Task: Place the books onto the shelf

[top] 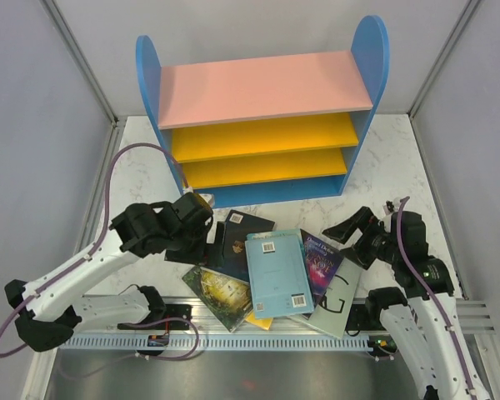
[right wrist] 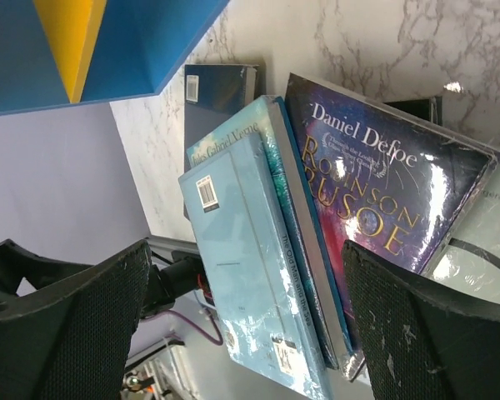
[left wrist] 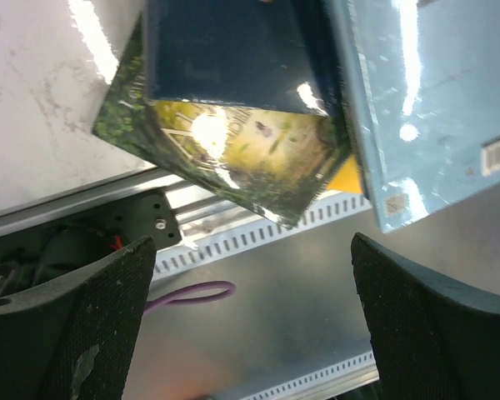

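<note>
left gripper [left wrist: 254, 312] spread, empty, left of books [top: 275, 268] | right gripper [right wrist: 243, 321] spread, empty, at their right | pile on near side of shelf [top: 258, 87]

left arm [top: 83, 267], right arm [top: 429, 321] angled inward; both jaws wide apart

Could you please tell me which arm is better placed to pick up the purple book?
Right, probably. The right gripper is open, just beside the purple book, which shows large in its wrist view. The left gripper is farther off, by the navy book.
</note>
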`<state>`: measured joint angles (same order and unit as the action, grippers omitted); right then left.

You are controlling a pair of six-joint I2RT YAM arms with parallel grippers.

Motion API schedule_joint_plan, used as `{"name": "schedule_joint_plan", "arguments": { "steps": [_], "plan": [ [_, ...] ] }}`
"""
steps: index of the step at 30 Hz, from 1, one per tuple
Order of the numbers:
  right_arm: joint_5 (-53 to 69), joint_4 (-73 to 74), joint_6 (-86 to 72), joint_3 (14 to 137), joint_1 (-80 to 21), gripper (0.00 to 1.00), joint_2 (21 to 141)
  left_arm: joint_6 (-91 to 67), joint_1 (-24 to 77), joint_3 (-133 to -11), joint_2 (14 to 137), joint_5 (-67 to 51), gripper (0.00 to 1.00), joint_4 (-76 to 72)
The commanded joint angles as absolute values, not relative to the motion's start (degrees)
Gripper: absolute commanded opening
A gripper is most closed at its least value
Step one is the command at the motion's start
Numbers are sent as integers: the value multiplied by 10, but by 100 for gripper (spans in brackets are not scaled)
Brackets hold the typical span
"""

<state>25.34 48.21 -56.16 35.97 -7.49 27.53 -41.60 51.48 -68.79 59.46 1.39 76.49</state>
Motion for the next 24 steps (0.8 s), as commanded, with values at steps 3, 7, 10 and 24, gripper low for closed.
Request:
{"name": "schedule_joint_plan", "arguments": {
  "steps": [3, 7, 10, 24],
  "plan": [
    [238, 492, -515, 390, -75, 98, 262, -593, 640, -686, 550, 80, 100, 696],
    [243, 487, -522, 387, -74, 98, 233, -745, 637, -522, 447, 62, 100, 564],
    [243, 485, -508, 395, -75, 98, 215, -709, 638, -425, 375, 38, 100, 410],
    [337, 402, -515, 311, -75, 60, 263, -637, 637, -409, 444, 30, 100, 334]
  ]
}}
